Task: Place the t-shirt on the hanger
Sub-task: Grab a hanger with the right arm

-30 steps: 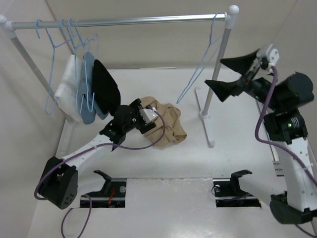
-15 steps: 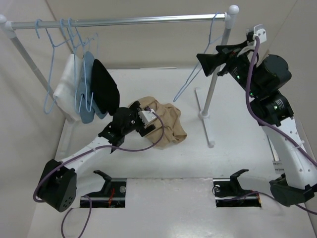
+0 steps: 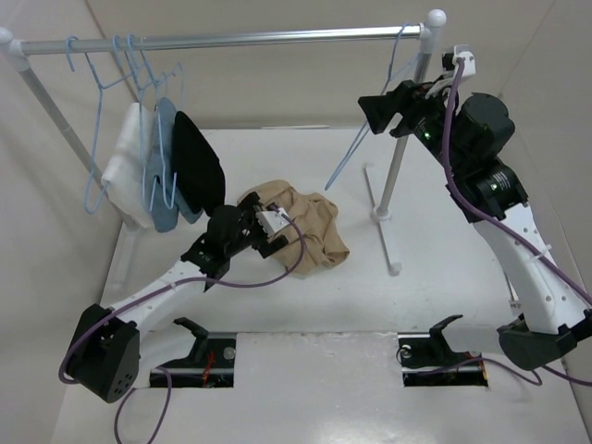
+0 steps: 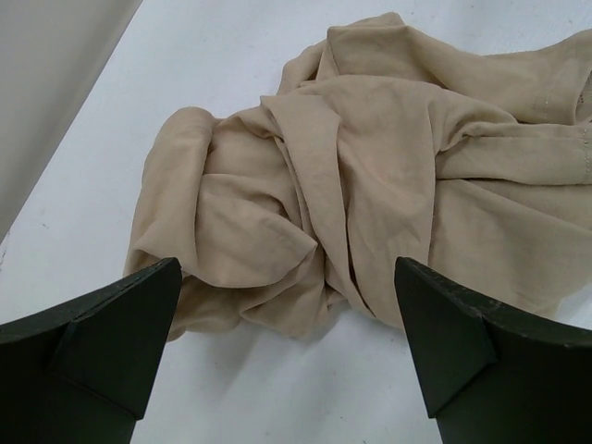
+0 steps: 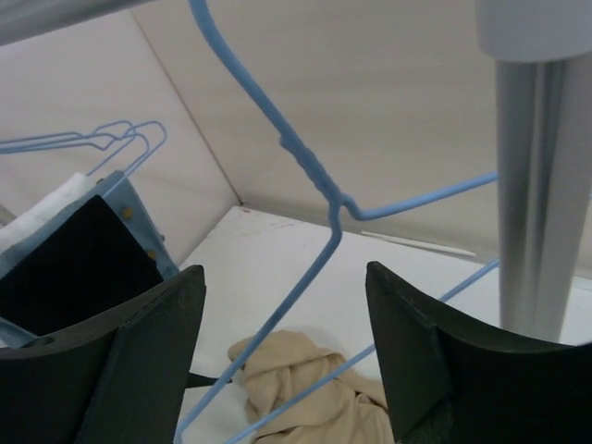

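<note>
The tan t-shirt point(image 3: 313, 229) lies crumpled on the white table, and no neck label shows. My left gripper point(image 3: 262, 225) is open and empty at the shirt's left edge. In the left wrist view the shirt point(image 4: 370, 166) lies just beyond the open gripper point(image 4: 287, 268), not touching it. The light-blue wire hanger point(image 3: 368, 139) hangs from the rail beside the right post. My right gripper point(image 3: 383, 108) is open, level with the hanger's neck. In the right wrist view the hanger point(image 5: 313, 176) hangs just ahead of the open gripper point(image 5: 285, 273), with the shirt point(image 5: 310, 393) below.
The silver rail point(image 3: 231, 39) spans the back, and its right post point(image 3: 407, 120) stands on a foot point(image 3: 383, 227). Several more blue hangers point(image 3: 139, 69) hang at the left end with white, light-blue and black garments point(image 3: 196, 166). Walls close in at the left and back.
My right arm has swung left, bringing its open gripper from beside the post to the hanger. My left gripper has shifted slightly at the shirt's edge.
</note>
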